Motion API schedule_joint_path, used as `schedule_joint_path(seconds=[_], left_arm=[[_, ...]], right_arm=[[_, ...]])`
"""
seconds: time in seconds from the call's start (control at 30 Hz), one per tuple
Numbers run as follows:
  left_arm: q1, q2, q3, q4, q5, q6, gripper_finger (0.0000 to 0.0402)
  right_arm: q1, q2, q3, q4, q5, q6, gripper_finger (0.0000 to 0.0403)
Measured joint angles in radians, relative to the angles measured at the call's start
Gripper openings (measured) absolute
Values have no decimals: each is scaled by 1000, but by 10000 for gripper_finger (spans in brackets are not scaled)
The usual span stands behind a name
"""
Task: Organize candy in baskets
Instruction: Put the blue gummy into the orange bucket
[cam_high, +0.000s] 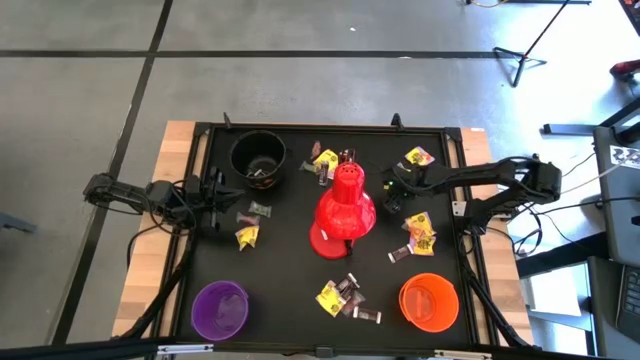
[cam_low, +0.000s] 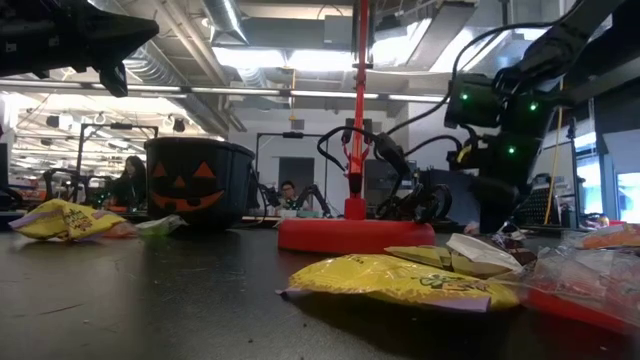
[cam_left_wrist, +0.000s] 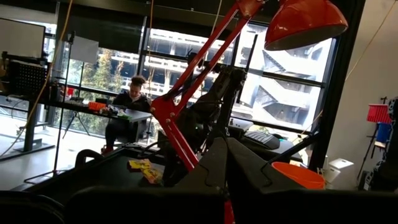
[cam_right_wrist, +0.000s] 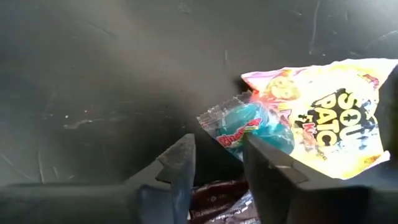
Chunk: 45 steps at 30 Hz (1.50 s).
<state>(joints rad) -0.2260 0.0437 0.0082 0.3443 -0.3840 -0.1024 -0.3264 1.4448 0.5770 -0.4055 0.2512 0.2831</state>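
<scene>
Nearest the low camera, a yellow-wrapped candy (cam_low: 400, 280) is seen lying on the table (cam_high: 280, 260). Most sweets are scattered loose: near the red lamp (cam_high: 345, 210), by the black basket (cam_high: 258, 157) at the far left, and between the purple basket (cam_high: 220, 308) and the orange basket (cam_high: 429, 301) at the near edge. Hardly any sorting is judged done.

The right tool (cam_right_wrist: 217, 162) is held low over a blue sweet (cam_right_wrist: 252, 127) and a yellow packet (cam_right_wrist: 329, 118), partly parted, nothing gripped. The left tool (cam_high: 215, 195) is kept shut at the left side.

The table is dark and scuffed; a workshop with seated people is seen beyond.
</scene>
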Motion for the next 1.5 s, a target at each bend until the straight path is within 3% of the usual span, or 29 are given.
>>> schedule_joint_path(seconds=[0.27, 0.7, 0.93, 1.03, 1.13, 1.5], left_arm=[[0, 0, 0, 0, 0, 0, 0], [0, 0, 0, 0, 0, 0, 0], [0, 0, 0, 0, 0, 0, 0], [0, 0, 0, 0, 0, 0, 0], [0, 0, 0, 0, 0, 0, 0], [0, 0, 0, 0, 0, 0, 0]], right_arm=[[0, -41, -5, 7, -6, -22, 10], [0, -231, -6, -4, -42, -27, 2], [21, -395, 10, -6, -213, -22, 1], [87, -472, 46, -4, -314, -26, 1], [195, -531, 103, -4, -348, -26, 1], [706, -529, 350, -95, -22, 37, 0]])
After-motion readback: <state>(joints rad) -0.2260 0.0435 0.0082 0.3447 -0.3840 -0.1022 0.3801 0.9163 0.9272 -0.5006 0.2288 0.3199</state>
